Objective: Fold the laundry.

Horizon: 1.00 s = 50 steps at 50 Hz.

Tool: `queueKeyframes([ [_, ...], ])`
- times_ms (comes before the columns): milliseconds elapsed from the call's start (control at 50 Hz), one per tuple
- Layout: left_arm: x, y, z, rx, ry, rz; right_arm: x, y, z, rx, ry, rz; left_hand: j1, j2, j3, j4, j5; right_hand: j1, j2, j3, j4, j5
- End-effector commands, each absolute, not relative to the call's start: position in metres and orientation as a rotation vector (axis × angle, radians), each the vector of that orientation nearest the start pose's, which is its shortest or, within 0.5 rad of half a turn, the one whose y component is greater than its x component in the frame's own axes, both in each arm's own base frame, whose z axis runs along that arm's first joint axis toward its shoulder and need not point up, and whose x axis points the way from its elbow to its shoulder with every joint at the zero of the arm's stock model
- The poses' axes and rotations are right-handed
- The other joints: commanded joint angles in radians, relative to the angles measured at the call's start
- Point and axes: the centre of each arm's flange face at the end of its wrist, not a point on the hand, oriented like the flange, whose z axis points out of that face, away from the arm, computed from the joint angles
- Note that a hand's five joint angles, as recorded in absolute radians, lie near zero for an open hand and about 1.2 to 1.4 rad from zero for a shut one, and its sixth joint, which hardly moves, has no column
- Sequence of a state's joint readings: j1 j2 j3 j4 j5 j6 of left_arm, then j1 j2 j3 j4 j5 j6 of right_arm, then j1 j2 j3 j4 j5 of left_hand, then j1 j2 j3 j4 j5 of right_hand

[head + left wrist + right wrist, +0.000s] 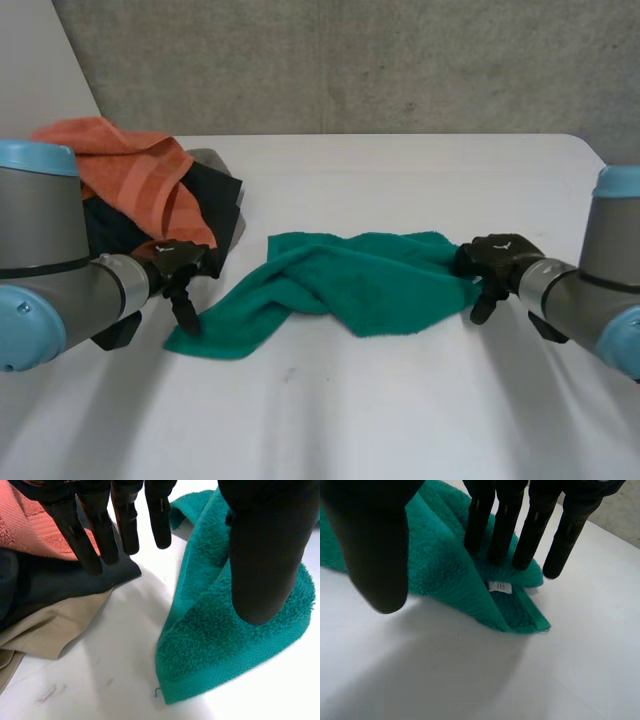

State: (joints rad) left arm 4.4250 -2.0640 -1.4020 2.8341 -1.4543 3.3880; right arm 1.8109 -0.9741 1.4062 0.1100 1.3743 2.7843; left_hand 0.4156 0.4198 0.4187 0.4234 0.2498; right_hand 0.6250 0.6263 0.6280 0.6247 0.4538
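Note:
A crumpled green towel (350,280) lies across the middle of the white table (400,400). My left hand (178,262) hangs over the towel's left corner. In the left wrist view its straight fingers (125,525) point down beside the towel (215,645), with the thumb (265,555) spread wide above the cloth, so the hand is open and holds nothing. My right hand (497,258) is at the towel's right end. Its straight fingers (502,520) rest on a folded corner of the towel (445,570) near a white label (500,586), thumb held apart, open.
A laundry pile sits at the back left: an orange towel (130,170) on top of a dark cloth (215,195), with a beige cloth (55,625) under it close to my left hand. Bare table stretches in front of the towel.

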Motion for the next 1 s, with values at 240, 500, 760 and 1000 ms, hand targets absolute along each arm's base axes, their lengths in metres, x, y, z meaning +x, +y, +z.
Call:
queueKeyframes([
  [240, -0.245, -0.283, 0.165, 0.916, 2.737, -1.506, 0.238, -0.305, 0.265, -0.768, 2.040, -2.014, -0.055, -0.059, -0.058, -0.063, -0.064, 0.771, 0.770, 0.768, 0.772, 0.768],
  [500, -0.268, -0.279, 0.138, 0.977, 2.657, -1.415, 0.233, -0.260, 0.362, -0.689, 1.726, -2.066, 0.278, 0.274, 0.275, 0.271, 0.270, 0.771, 0.770, 0.768, 0.772, 0.768],
  [760, -0.276, -0.267, 0.207, 0.952, 2.614, -1.716, 0.224, -0.264, 0.346, -0.782, 1.848, -2.043, 0.293, 0.289, 0.290, 0.285, 0.284, 0.771, 0.770, 0.768, 0.772, 0.768],
  [1000, -0.303, -0.249, 0.185, 1.023, 2.754, -1.661, 0.248, -0.223, 0.390, -0.882, 1.616, -2.123, -0.091, -0.095, -0.094, -0.098, -0.099, 0.771, 0.770, 0.768, 0.772, 0.768],
])
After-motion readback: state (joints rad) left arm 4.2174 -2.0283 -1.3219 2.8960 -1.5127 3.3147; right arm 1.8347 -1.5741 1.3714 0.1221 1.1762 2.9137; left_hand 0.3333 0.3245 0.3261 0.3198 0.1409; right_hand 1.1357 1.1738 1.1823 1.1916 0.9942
